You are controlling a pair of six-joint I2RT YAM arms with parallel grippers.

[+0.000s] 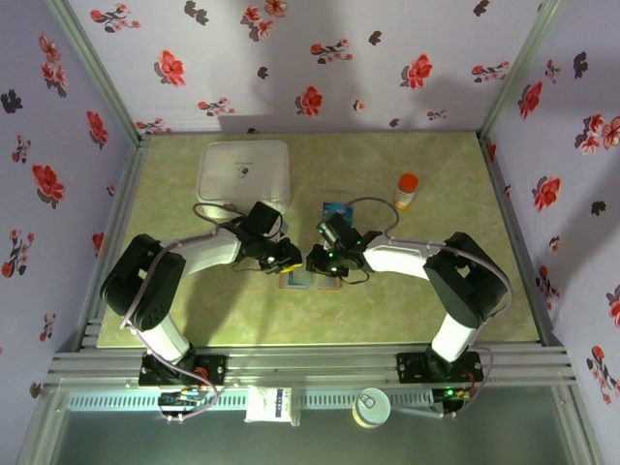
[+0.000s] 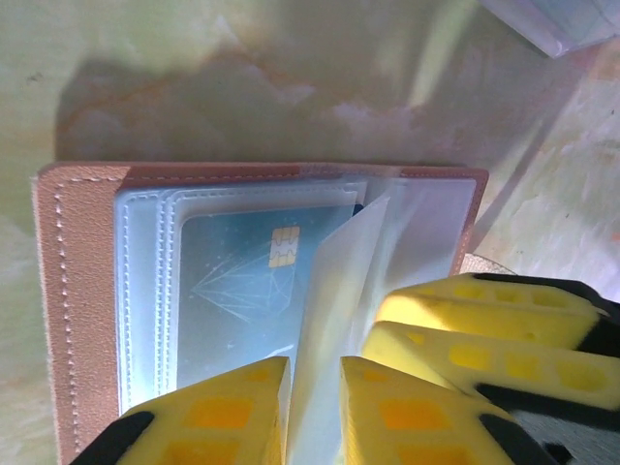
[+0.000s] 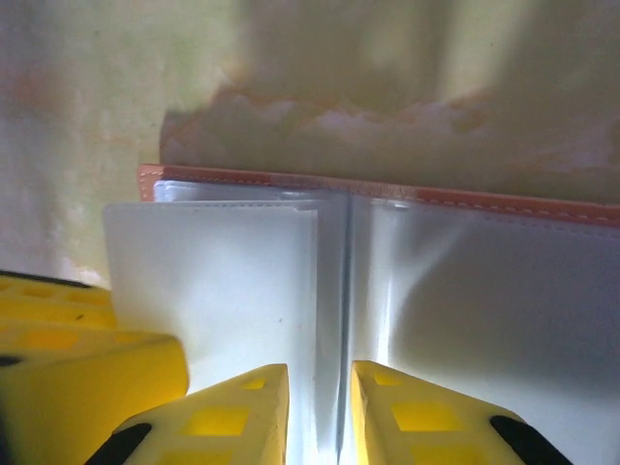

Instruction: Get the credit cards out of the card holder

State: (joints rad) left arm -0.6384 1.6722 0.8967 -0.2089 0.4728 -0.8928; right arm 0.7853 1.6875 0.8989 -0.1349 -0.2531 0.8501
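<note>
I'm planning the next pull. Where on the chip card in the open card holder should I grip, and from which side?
Grip the chip card by its edge nearest the fold, probably, pinching its thin faces from that side. It lies flat inside a clear sleeve of the card holder, whose outer edge looks sealed. Which edge opens, I cannot tell.

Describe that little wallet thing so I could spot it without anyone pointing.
Start at the green table and find its middle, where the left gripper and right gripper meet. The card holder lies open under them. Unlike the bigger white box behind, it has a stitched reddish-brown leather edge and clear plastic sleeves, one showing a teal card.
</note>
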